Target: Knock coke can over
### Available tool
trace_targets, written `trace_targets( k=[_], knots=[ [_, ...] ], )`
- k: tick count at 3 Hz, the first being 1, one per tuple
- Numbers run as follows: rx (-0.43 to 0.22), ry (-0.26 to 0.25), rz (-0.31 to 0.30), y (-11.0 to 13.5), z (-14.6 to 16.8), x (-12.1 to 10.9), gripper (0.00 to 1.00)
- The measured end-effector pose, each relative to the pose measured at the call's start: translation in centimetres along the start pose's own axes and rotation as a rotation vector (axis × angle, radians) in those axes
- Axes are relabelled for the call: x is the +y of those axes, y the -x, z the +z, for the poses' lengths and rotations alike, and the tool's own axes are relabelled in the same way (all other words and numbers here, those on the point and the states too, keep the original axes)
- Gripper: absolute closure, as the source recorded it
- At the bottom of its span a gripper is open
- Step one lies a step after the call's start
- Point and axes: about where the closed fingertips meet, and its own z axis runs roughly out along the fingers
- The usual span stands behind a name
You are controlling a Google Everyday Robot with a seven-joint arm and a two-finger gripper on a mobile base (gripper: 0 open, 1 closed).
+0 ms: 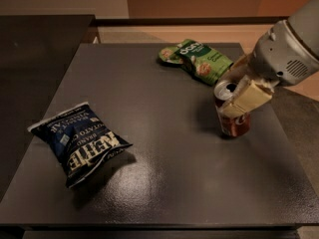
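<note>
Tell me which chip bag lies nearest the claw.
The green bag, just behind the claw at the coke can; the blue bag lies much farther away.

You have one coke can point(233, 114), right of centre in the frame. You have two chip bags: one dark blue bag point(79, 142) at the lower left and one green bag point(199, 59) at the upper middle. That makes three loose items in all: one can and two bags. All three sit on one dark surface point(164, 183), which fills most of the frame. You have one robot arm point(284, 54), coming in from the upper right corner. It carries one set of jaws, which sits at the top of the coke can, right of centre.
</note>
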Motion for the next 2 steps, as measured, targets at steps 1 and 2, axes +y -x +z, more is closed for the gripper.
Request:
trace_targets(
  k=[1, 2],
  knots=[
    [0.173, 0.026, -0.031, 0.4, 1.7, -0.5, 1.00],
    [0.289, 0.051, -0.064, 0.8, 2.9, -1.0, 1.00]
  ],
)
